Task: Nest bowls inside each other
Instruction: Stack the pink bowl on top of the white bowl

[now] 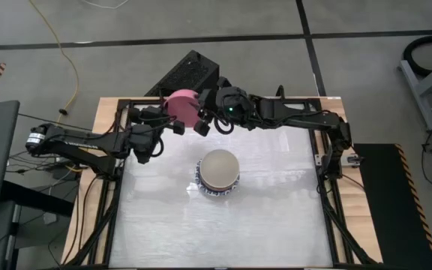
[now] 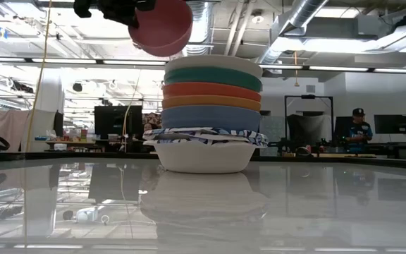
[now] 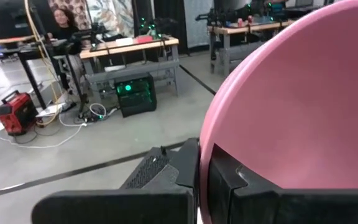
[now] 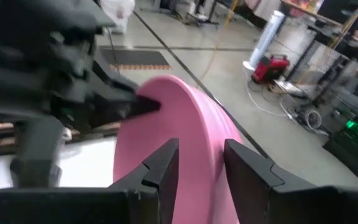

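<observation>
A pink bowl [image 1: 182, 105] hangs tilted high over the table's far left part, with my left gripper [image 1: 172, 120] shut on it from the left. My right gripper [image 1: 201, 120] reaches in from the right. It is open, with its fingers [image 4: 166, 168] standing on either side of the bowl's rim [image 4: 204, 124]. The other bowls form a stack [image 2: 206, 113] at the table's middle. The stack stands on the base of a white bowl with a blue-patterned rim [image 2: 203, 152]. Blue, orange, red, green and cream bowls are nested above it. My left gripper pinches the pink bowl's rim [image 3: 202, 163] between its two fingers, one on each face of the wall. The fingers come in about level from the table's left. The bowl is lifted clear and tilted, high above the stack. My right gripper: I cannot tell whether its fingers touch the rim.
A black box [image 1: 190, 71] sits just beyond the table's far edge, under the arms. The white table top [image 1: 276, 217] lies bare around the stack. A black frame [image 1: 328, 195] borders the table. A person [image 2: 358, 127] stands far off in the room.
</observation>
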Robot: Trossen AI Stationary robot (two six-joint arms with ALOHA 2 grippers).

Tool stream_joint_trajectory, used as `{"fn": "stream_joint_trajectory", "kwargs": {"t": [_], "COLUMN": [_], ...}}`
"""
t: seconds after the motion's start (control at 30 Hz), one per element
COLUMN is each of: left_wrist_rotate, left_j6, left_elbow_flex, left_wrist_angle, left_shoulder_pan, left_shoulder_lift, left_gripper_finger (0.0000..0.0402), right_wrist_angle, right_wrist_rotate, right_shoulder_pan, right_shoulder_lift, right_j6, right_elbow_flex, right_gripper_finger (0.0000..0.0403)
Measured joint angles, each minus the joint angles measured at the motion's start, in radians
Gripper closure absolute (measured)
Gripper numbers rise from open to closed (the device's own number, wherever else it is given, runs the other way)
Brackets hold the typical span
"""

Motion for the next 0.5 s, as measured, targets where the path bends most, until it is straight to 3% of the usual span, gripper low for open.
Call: {"fn": "stream_joint_trajectory", "kwargs": {"t": [0.3, 0.4, 0.5], "left_wrist_rotate": [0.036, 0.068, 0.127], "left_j6": [0.118, 0.114, 0.115], "left_elbow_flex": [0.0, 0.0, -0.001], "left_wrist_angle": [0.126, 0.127, 0.127], "left_shoulder_pan": [0.0, 0.0, 0.0], "left_shoulder_lift": [0.001, 0.001, 0.001], "left_gripper_finger": [0.0401, 0.0401, 0.0401], "right_wrist_angle": [-0.093, -0.126, -0.162], "right_wrist_rotate": [0.057, 0.081, 0.1], "right_shoulder_pan": [-0.003, -0.003, -0.004], "right_shoulder_lift": [0.0, 0.0, -0.001], "right_j6": [0.058, 0.071, 0.094], "right_elbow_flex": [0.0, 0.0, 0.0], "right_gripper_finger": [0.0262, 0.0293, 0.0349]}}
